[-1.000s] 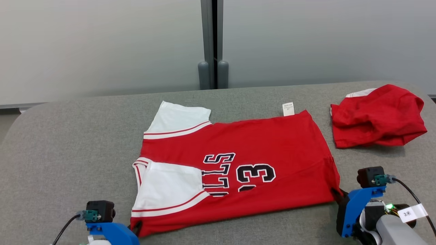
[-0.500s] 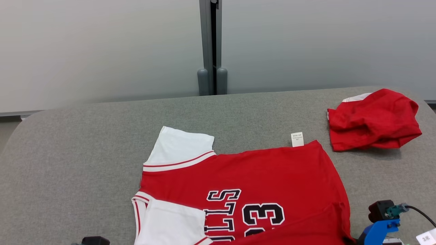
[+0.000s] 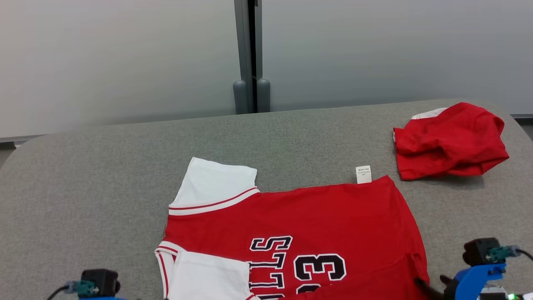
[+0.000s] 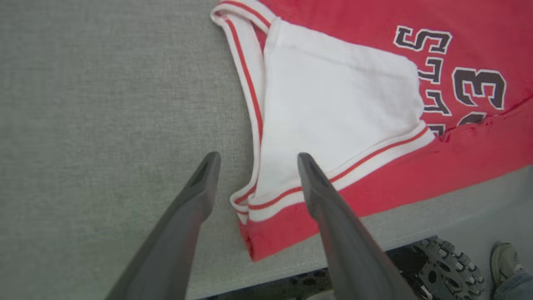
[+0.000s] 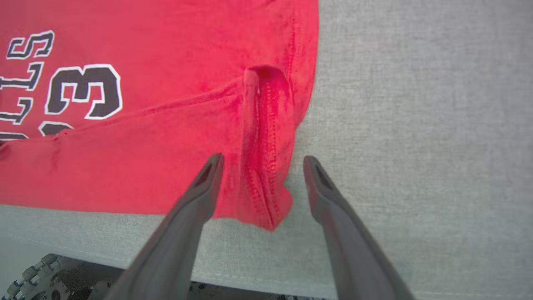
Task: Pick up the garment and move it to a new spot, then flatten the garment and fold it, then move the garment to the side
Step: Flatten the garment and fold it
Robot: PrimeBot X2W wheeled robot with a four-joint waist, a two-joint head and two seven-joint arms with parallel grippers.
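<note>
The red shirt (image 3: 291,233) lies spread on the grey table (image 3: 104,175), its near strip folded over, close to the table's front edge. My left gripper (image 4: 257,158) gapes over the white sleeve corner and my right gripper (image 5: 262,158) over the puckered hem corner; neither grips cloth. The shirt looks light and limp and will likely sag; I've just let go of both near corners and move on, open, to its far side.

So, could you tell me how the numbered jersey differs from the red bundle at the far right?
The jersey lies spread flat; the red bundle sits crumpled. The jersey shows black lettering and white sleeves; the bundle shows just a white edge. Both are red, on the grey table.
</note>
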